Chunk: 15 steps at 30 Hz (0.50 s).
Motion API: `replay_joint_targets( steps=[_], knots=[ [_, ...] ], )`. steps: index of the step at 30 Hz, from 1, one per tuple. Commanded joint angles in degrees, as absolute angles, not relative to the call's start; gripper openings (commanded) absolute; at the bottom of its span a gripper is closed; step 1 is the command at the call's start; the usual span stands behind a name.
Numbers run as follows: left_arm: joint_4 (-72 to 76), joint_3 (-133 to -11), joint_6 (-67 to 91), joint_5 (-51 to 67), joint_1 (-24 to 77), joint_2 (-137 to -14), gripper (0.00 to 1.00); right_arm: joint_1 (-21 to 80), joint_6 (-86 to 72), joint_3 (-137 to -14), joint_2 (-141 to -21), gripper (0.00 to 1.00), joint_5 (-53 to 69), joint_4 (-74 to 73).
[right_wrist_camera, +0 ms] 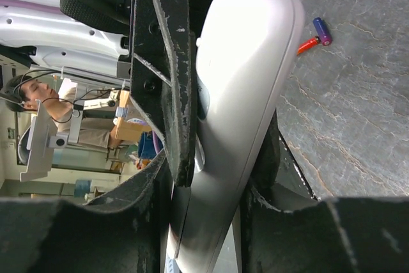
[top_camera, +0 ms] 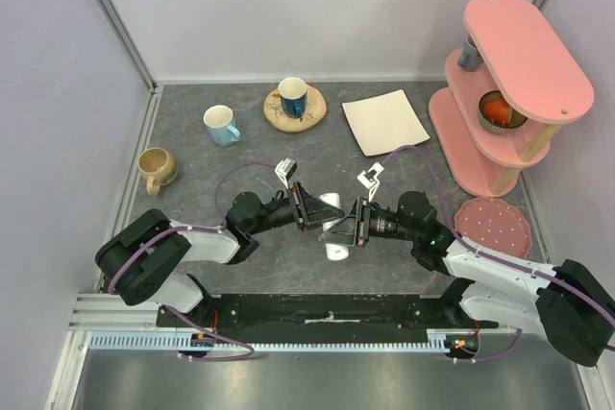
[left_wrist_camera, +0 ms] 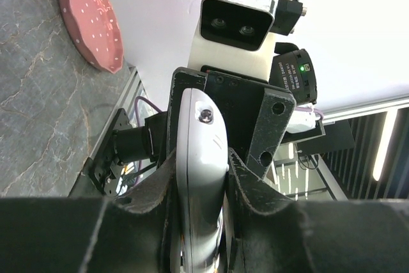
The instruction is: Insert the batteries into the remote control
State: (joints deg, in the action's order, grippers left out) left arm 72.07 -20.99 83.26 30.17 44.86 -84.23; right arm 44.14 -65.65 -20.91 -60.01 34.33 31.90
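Slim white remote control (right_wrist_camera: 246, 94), glossy and round-ended, one small screw near its tip, held clear of the tabletop (right_wrist_camera: 358, 126) between left end effector (top_camera: 315, 210) and right end effector (top_camera: 346, 226). Lying flat on the grey stone-patterned surface beyond: blue-purple battery (right_wrist_camera: 321, 31) just beside red-orange battery (right_wrist_camera: 307, 45).

Robotics lab, laid out as a test cell. Grey stone-look tabletop (top_camera: 183, 108) boxed in by plain white walls (top_camera: 317, 7) and aluminium posts (top_camera: 113, 14). Left of the pink stand (top_camera: 524, 55), mugs (top_camera: 222, 125) and a square white plate (top_camera: 384, 122) set out as loose props. Below and left of the stand, a left arm (top_camera: 192, 245) and a right arm (top_camera: 500, 271) bolted to a black rail (top_camera: 327, 312), purple cables (top_camera: 428, 156) looped over them. Outside the cell holding the stand, in the right wrist view, a seated person (right_wrist_camera: 29, 93) among desks and equipment.
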Motion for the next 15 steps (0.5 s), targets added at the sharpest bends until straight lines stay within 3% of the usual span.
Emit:
replay_joint_targets(
  steps=[1,9,11,13,15],
  knots=[
    [95.4,-22.2,84.6,32.4,46.2,-81.3,0.02,43.9,-64.6,-20.7,-61.3,0.41,30.4,32.4],
    [95.4,-21.9,84.2,32.1,46.3,-81.4,0.02,43.9,-64.7,-20.8,-61.3,0.36,30.4,32.3],
    [95.4,-21.7,83.8,31.6,46.3,-81.6,0.02,43.9,-64.8,-20.9,-61.3,0.43,31.1,32.6],
    [95.4,-21.3,83.6,31.1,46.2,-81.7,0.02,43.9,-65.0,-21.0,-60.6,0.62,32.1,32.3],
    [95.4,-21.1,83.5,30.5,46.1,-82.4,0.02,43.9,-64.8,-21.1,-59.5,0.67,32.7,31.2]
  ],
)
